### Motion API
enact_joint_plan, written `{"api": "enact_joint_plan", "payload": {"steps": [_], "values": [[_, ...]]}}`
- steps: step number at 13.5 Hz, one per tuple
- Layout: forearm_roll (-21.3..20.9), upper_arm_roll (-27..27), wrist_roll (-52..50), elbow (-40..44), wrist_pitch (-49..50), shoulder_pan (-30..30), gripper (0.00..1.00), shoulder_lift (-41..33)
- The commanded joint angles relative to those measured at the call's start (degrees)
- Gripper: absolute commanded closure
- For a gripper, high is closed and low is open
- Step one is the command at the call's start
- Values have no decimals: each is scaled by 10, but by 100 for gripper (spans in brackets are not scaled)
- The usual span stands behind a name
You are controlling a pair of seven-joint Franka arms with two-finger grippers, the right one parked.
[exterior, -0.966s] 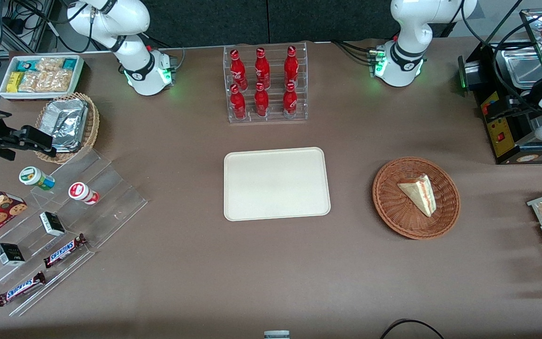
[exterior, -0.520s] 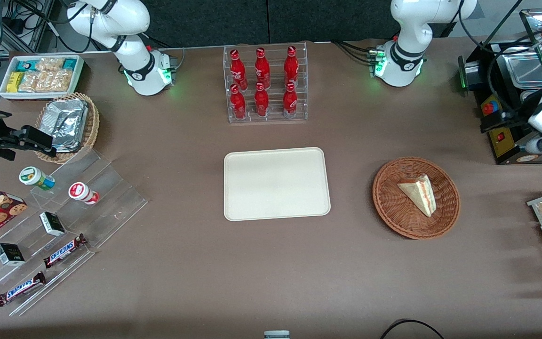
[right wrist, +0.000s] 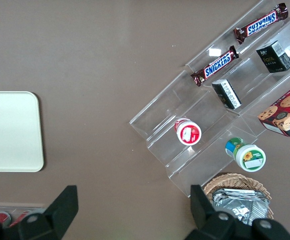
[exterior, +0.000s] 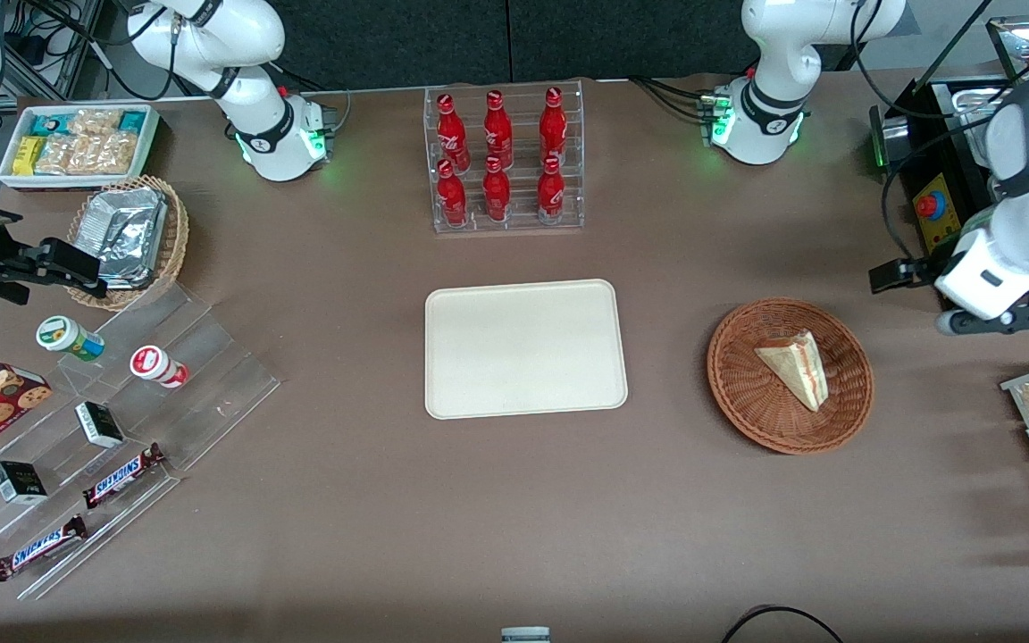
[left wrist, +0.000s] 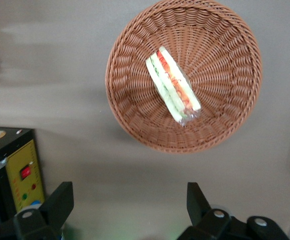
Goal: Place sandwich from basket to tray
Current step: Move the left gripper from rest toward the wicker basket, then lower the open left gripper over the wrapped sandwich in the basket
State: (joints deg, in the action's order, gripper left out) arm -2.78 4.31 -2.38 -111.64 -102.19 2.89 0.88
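We see the brown table (exterior: pixel 514 500) carrying the cream tray (exterior: pixel 525 348) at its middle, bare of food, and the reddish-brown wicker basket (exterior: pixel 790 375) well apart from it toward the working arm's end. The sandwich (exterior: pixel 796 366) lies inside the basket, a wrapped wedge with its red, white and green layers showing along the cut edge in the wrist view (left wrist: pixel 172 85). Our left gripper (left wrist: pixel 130 202) hangs above bare table beside the basket, near a black machine (exterior: pixel 952 205), its fingers (left wrist: pixel 60 200) spread wide and holding nothing.
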Motion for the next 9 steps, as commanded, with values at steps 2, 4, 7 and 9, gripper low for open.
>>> {"api": "enact_joint_plan", "payload": {"steps": [2, 4, 7, 9], "values": [[1, -6, -78, -40, -69, 4, 0, 8], [1, -25, -135, -42, -92, 10, 0, 20], [1, -47, -228, -60, -153, 11, 0, 38], [1, -57, -279, -76, -194, 11, 0, 52]]}}
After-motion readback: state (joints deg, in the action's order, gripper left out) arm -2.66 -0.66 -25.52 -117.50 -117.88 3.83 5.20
